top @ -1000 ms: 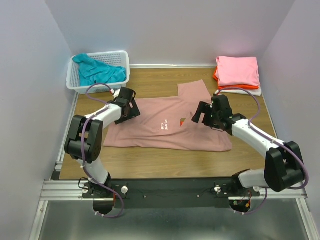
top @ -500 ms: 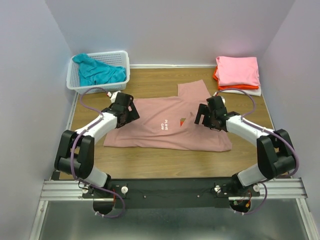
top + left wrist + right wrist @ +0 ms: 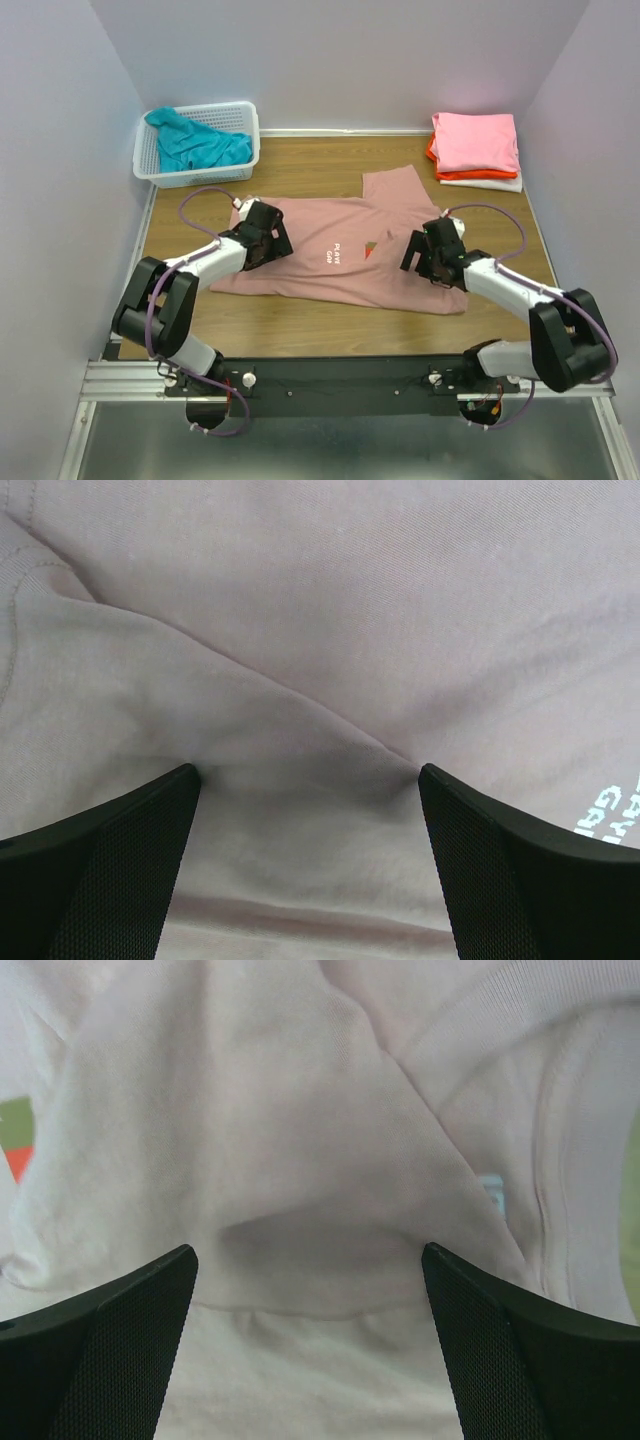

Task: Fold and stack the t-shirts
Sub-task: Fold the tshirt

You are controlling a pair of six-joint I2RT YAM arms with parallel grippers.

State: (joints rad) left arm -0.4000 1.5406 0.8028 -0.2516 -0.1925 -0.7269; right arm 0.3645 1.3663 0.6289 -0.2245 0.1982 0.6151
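Observation:
A dusty-pink t-shirt [image 3: 335,280] with small white text lies spread across the middle of the table. My left gripper [image 3: 268,240] rests on its left part, open, with wrinkled pink cloth [image 3: 300,680] between the black fingers [image 3: 100,870]. On the shirt's right part sits my right gripper [image 3: 420,252], also open. Its fingers [image 3: 530,1360] straddle a fold of the cloth [image 3: 300,1140] by the collar. A folded stack stands at the back right: a bright pink shirt [image 3: 475,140] over an orange one [image 3: 445,173] and a white one [image 3: 505,184]. A teal shirt [image 3: 195,145] lies crumpled in the basket.
A white lattice basket [image 3: 160,175] stands at the back left corner. Bare wooden table [image 3: 300,165] shows behind the shirt and along its near edge. Pale walls close in the left, back and right sides.
Both grippers have come nearer to the table's front while staying on the pink shirt. The left one also slid right. The shirt has shifted and bunched a little under them.

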